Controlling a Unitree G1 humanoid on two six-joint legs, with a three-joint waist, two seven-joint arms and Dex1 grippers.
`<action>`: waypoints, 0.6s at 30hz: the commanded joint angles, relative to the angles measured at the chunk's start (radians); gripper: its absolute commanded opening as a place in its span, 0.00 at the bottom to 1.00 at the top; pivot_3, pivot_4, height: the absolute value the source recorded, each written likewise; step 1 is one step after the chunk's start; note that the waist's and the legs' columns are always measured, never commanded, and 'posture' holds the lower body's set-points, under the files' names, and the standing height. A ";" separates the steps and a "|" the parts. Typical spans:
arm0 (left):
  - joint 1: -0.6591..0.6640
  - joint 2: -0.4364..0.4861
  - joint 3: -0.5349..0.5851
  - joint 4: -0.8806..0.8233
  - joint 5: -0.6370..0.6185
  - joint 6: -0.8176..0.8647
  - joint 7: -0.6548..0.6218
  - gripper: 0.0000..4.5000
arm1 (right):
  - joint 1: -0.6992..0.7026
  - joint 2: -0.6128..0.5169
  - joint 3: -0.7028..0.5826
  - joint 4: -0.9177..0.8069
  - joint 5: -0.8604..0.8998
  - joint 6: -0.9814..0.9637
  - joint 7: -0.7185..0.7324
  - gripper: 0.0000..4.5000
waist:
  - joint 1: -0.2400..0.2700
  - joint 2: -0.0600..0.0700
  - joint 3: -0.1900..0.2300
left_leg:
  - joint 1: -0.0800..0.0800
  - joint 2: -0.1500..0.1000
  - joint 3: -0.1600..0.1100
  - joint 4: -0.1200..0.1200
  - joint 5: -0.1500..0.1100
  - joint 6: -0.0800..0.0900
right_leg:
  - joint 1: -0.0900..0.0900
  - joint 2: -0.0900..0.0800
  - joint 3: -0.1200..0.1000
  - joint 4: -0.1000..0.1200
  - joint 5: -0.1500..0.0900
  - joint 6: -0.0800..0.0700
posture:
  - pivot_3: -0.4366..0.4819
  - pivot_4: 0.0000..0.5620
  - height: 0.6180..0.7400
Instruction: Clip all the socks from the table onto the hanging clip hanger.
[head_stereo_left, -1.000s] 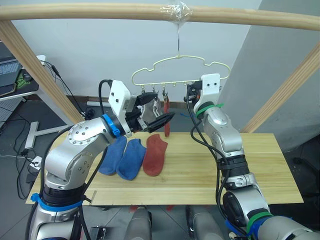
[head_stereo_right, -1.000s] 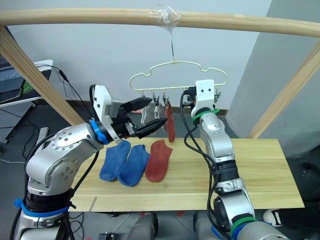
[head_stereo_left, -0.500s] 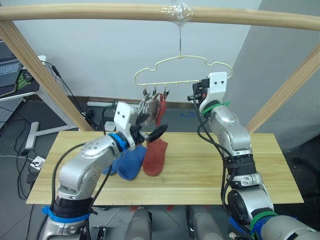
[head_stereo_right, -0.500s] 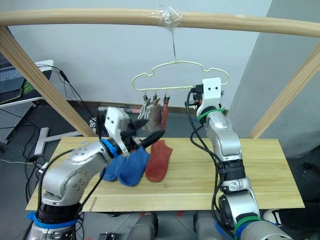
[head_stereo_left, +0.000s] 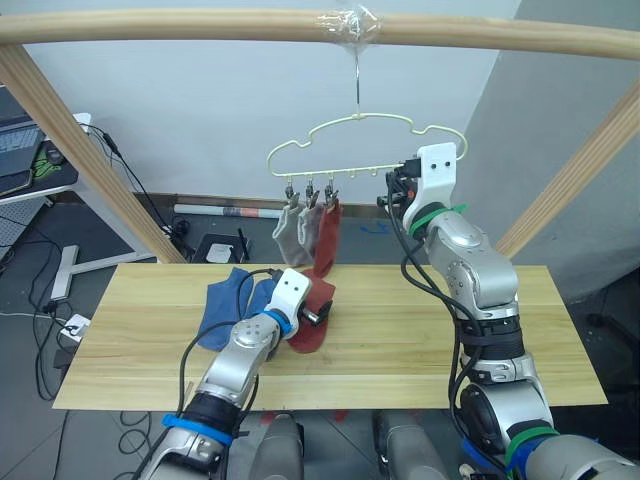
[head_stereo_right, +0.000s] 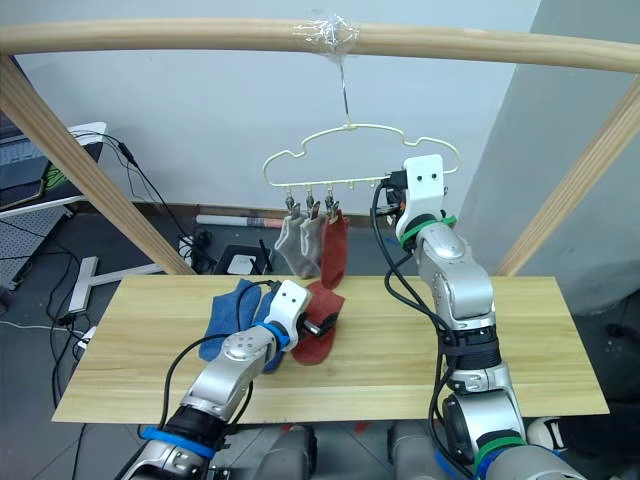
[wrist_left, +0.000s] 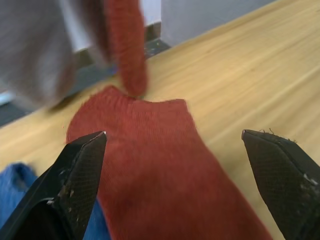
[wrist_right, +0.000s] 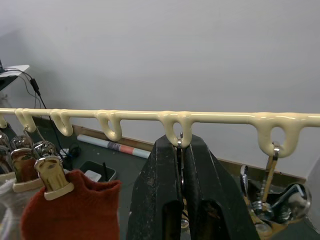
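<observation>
Three socks up, three to go, by the look of it. The thin pale yellow-green wire clip hanger (head_stereo_left: 360, 150) hangs by its hook from the thick wooden pole (head_stereo_left: 200, 25), and on its leftmost clips dangle two light grey socks (head_stereo_left: 291, 232) and one red sock (head_stereo_left: 328, 238), all hanging straight down, cuffs pinched at the top.

On the light yellowish plank counter (head_stereo_left: 430, 340) lie the rest: two blue ankle socks (head_stereo_left: 225, 305) and, just beside them, the flat red ankle sock (head_stereo_left: 308, 315). That red one runs lengthwise away from the robot, cuff end toward the far edge under the hanger, toe end toward the near edge.

The left hand (wrist_left: 175, 150) is low over that red sock, black fingers (wrist_left: 80, 170) spread wide to either side of the fabric, gripping nothing. So the step in hand reads as the pick of the fourth sock. The next move calls for dropping the last bit and closing near the cuff, so that an edge is free to feed into a clip.

Up high, the right hand (wrist_right: 181, 200) is closed on a small metal clip (wrist_right: 179, 145) under the hanger's bar, several loops along from the hung red sock; it looks ready to squeeze that clip open.
</observation>
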 joint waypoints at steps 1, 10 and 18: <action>-0.097 -0.068 0.022 0.153 0.036 -0.039 0.062 1.00 | 0.007 -0.007 -0.003 -0.061 0.004 0.011 -0.009 0.00 | 0.001 0.000 0.000 | 0.000 0.000 0.000 0.000 0.000 0.000 | 0.000 0.000 0.000 0.000 0.000 0.001 | 0.46 0.40 1.00; -0.153 -0.138 0.033 0.336 0.066 0.035 0.053 0.96 | 0.007 -0.012 -0.006 -0.073 0.002 0.030 -0.011 0.00 | -0.018 0.001 0.000 | 0.000 0.000 -0.001 0.000 0.000 0.000 | 0.001 0.000 0.000 -0.001 0.000 0.001 | 0.44 0.40 1.00; -0.058 -0.110 0.028 0.228 0.101 0.062 0.047 0.53 | 0.009 -0.026 -0.018 -0.073 0.005 0.041 -0.004 0.00 | -0.021 0.003 -0.002 | 0.003 0.000 0.000 0.000 0.000 0.000 | 0.003 0.000 0.000 0.000 0.000 0.002 | 0.44 0.39 1.00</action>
